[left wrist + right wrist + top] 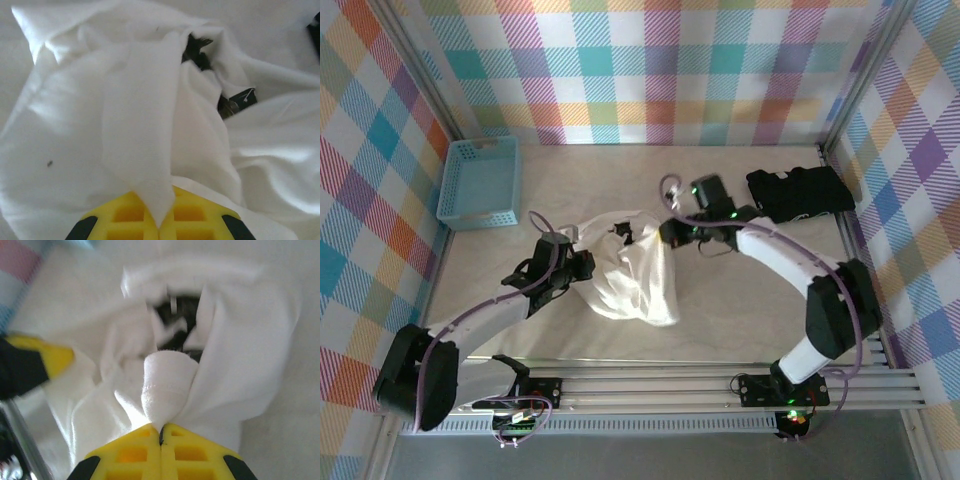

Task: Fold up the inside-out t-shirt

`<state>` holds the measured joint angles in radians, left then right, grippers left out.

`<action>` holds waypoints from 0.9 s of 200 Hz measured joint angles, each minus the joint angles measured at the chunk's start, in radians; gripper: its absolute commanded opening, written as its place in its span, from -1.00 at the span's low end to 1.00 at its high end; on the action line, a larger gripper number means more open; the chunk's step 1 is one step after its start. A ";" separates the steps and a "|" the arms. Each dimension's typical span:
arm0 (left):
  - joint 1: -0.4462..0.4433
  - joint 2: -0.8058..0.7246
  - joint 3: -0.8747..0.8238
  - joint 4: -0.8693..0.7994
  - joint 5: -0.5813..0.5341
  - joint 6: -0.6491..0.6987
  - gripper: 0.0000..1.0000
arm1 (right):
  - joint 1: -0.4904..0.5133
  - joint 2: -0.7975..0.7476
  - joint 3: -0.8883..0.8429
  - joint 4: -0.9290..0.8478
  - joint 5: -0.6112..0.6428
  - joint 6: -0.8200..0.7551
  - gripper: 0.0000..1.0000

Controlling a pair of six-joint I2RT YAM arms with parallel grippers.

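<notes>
The inside-out t-shirt is a bunched white heap held up between both arms at the table's middle. My left gripper is at its left side. In the left wrist view the yellow jaws are shut on a hanging fold of the t-shirt, pinched at the left gripper. My right gripper is at the heap's upper right. In the right wrist view the right gripper is shut on a rolled hem of the t-shirt. A dark opening with a small tag shows inside the cloth.
A blue basket stands at the back left by the wall. A black folded garment lies at the back right. Checked walls close in three sides. A metal rail runs along the near edge.
</notes>
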<state>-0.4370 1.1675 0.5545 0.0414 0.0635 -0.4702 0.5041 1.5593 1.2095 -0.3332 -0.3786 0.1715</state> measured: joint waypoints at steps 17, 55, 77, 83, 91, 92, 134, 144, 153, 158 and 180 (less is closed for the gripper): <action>0.002 -0.071 0.016 0.016 -0.002 -0.013 -1.00 | -0.053 -0.056 0.104 0.039 -0.064 -0.005 -1.00; 0.004 -0.321 -0.039 0.176 -0.029 -0.029 -1.00 | -0.113 -0.253 0.089 0.188 -0.174 -0.039 -1.00; 0.004 -0.361 -0.198 0.263 -0.027 -0.032 -0.86 | -0.131 -0.324 -0.082 0.241 -0.184 -0.063 -1.00; 0.004 -0.339 -0.237 0.259 -0.022 -0.031 -0.70 | -0.132 -0.325 -0.129 0.246 -0.183 -0.069 -1.00; 0.003 -0.296 -0.285 0.243 -0.015 -0.031 -0.43 | -0.132 -0.310 -0.198 0.248 -0.183 -0.077 -1.00; 0.003 -0.291 -0.288 0.241 -0.014 -0.034 -0.39 | -0.132 -0.308 -0.204 0.248 -0.183 -0.077 -1.00; -0.015 -0.223 -0.328 0.060 -0.005 -0.029 0.15 | -0.132 -0.204 -0.466 0.243 -0.196 -0.056 -1.00; -0.035 -0.247 -0.300 0.035 -0.013 -0.026 0.19 | -0.132 -0.205 -0.489 0.244 -0.207 -0.045 -1.00; -0.061 -0.257 -0.269 0.027 -0.021 -0.023 0.19 | -0.132 -0.208 -0.499 0.253 -0.213 -0.039 -1.00; -0.076 -0.256 -0.249 0.026 -0.021 -0.018 0.18 | -0.132 -0.212 -0.503 0.259 -0.217 -0.036 -1.00; -0.158 -0.164 -0.111 0.006 -0.020 0.014 0.18 | -0.132 -0.232 -0.510 0.271 -0.221 -0.030 -1.00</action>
<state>-0.5953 1.0035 0.4431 0.0479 0.0433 -0.4564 0.3725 1.3270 0.6991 -0.0624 -0.5995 0.1417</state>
